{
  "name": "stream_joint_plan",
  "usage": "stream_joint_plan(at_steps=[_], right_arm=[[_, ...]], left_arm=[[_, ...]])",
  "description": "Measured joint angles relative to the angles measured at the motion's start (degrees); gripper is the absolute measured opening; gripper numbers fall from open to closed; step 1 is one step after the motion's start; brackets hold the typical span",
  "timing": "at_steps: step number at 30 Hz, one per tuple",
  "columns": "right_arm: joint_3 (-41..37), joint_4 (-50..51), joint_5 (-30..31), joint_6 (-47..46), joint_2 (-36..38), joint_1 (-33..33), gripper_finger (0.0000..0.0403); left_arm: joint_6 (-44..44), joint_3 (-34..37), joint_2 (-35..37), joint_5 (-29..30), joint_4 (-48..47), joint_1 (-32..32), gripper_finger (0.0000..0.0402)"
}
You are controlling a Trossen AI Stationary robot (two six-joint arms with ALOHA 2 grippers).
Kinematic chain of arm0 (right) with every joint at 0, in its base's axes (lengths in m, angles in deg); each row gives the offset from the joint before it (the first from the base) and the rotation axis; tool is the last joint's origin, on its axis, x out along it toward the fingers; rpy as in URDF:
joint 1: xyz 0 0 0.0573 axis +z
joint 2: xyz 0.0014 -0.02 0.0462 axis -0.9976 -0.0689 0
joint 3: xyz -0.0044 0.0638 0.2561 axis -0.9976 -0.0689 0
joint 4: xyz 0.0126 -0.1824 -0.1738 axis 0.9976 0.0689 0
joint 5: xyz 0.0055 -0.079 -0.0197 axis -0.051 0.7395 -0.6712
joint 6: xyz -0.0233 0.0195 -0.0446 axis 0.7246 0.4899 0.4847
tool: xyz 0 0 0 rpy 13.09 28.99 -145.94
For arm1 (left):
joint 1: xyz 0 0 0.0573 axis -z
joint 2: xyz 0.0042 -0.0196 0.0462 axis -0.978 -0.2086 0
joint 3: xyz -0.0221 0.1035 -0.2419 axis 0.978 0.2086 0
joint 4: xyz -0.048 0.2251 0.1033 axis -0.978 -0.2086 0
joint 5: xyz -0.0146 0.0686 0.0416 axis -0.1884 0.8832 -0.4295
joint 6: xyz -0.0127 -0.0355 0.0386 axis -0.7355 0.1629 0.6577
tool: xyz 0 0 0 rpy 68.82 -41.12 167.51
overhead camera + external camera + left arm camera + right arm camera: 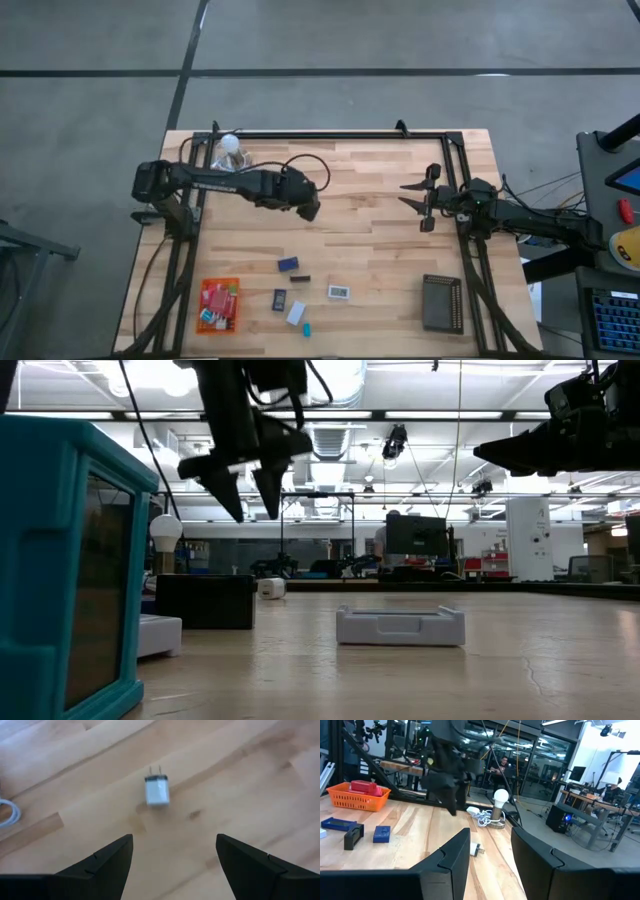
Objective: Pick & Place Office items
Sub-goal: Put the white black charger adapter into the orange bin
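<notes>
My left gripper (311, 211) is hanging with jaws apart above a white charger (157, 791). My right gripper (413, 196), at three o'clock, is holding its jaws apart, gripping nothing.

Small office items (290, 290) scattered flat on wood, front-centre; red ones (217, 298) piled in orange tray (203, 322).

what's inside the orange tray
The orange tray holds a pile of red and pink items, with a bit of green or teal at one edge. Anything beneath that pile is covered. In the right wrist view, only a red piece shows above the rim.
</notes>
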Motion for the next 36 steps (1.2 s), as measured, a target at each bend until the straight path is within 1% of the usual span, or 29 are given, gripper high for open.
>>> stream_joint_plan(at_steps=[7,14,18,27,36], right_arm=[[0.00,0.00,-0.01,0.00,0.00,0.00,0.0139],[0.00,0.00,-0.01,0.00,0.00,0.00,0.0139],[0.00,0.00,-0.01,0.00,0.00,0.00,0.0139],[0.00,0.03,0.00,0.00,0.00,0.00,0.0139],[0.00,0.03,-0.02,0.00,0.00,0.00,0.0139]], left_arm=[[0.24,0.04,-4.19,-1.12,1.95,-4.88,0.0289],[4.36,0.04,-8.52,-4.82,6.78,-8.89,0.0289],[6.57,0.04,-10.16,-5.93,9.79,-10.62,0.0289],[8.07,0.06,-13.66,-7.23,12.01,-12.79,0.0289],[8.66,0.04,-15.32,-8.14,13.25,-13.28,0.0289]])
